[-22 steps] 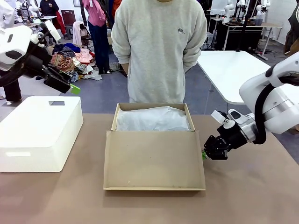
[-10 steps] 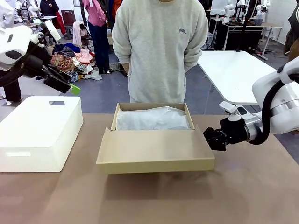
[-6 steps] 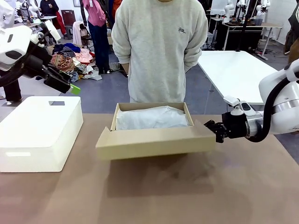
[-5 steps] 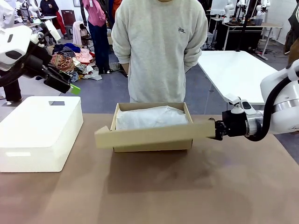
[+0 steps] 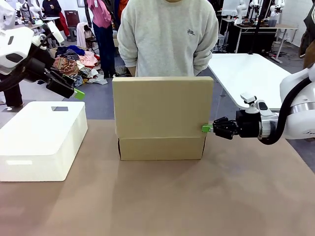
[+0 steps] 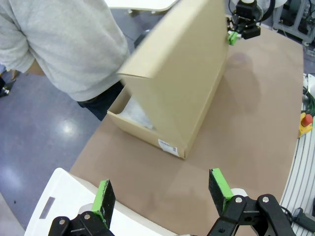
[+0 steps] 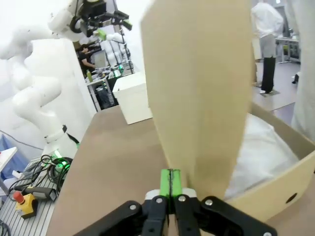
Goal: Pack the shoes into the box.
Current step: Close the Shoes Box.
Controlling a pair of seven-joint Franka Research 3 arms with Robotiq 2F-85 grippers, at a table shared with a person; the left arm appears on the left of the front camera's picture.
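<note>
Where the front view looks across the brown table [image 5: 157,196], the box [image 5: 162,147] sits in the middle of it, in front of a person in a grey sweatshirt [image 5: 167,37], and its flap lid [image 5: 163,105] stands upright, so the inside is hidden from this side. The right gripper [image 5: 206,128] comes in from the right at the lid's lower right corner, with its green pads pressed together; whether they pinch the lid's edge or only touch it is not clear here. The left gripper [image 5: 74,91] hangs in the air above the white block [image 5: 42,137] at the table's left, well apart from the box. In the left wrist view, the left gripper [image 6: 162,194] has its two green fingers wide apart with nothing between them, and below it the box [image 6: 162,132] shows white tissue paper [image 6: 135,114] inside and a small white label [image 6: 168,145] on its end. In the right wrist view, the right gripper [image 7: 170,183] has its pads together at the foot of the raised lid [image 7: 202,88], just beside its edge, and white tissue paper [image 7: 261,152] lies in the box [image 7: 275,189] to the right.
</note>
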